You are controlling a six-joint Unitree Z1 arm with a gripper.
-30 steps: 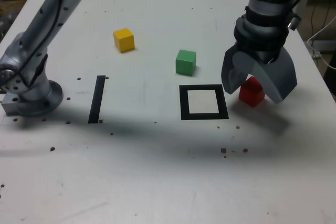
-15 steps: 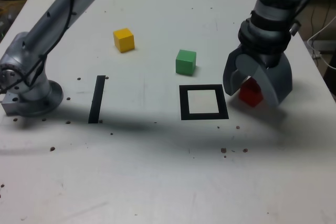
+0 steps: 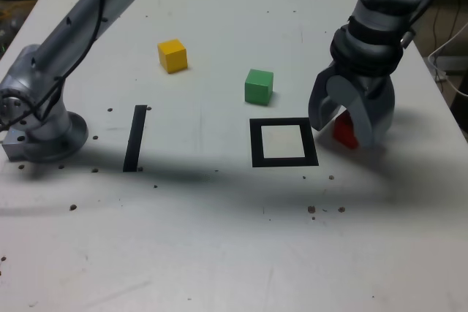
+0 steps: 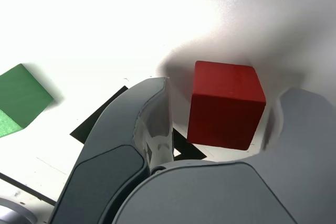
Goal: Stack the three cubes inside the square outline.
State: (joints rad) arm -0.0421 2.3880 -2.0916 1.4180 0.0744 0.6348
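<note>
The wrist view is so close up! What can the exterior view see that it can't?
Only the exterior view shows the yellow cube and the whole square outline. Both views show the gap between the red cube and one finger. Both show the red cube, the green cube and the gripper.

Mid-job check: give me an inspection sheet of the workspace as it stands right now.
Surface: white table, scuffed, with dark specks.
Job's things: red cube between the jaws, on the table beside the square outline, which holds nothing; green cube behind the outline; yellow cube farther back toward the exterior view's left.
Clutter: black strip; dark crumbs.
Grippers: gripper straddles the red cube; a gap shows on one side, contact not certain.
Cables: white cable past the table's right edge.
Surroundings: arm base at the exterior view's left.
</note>
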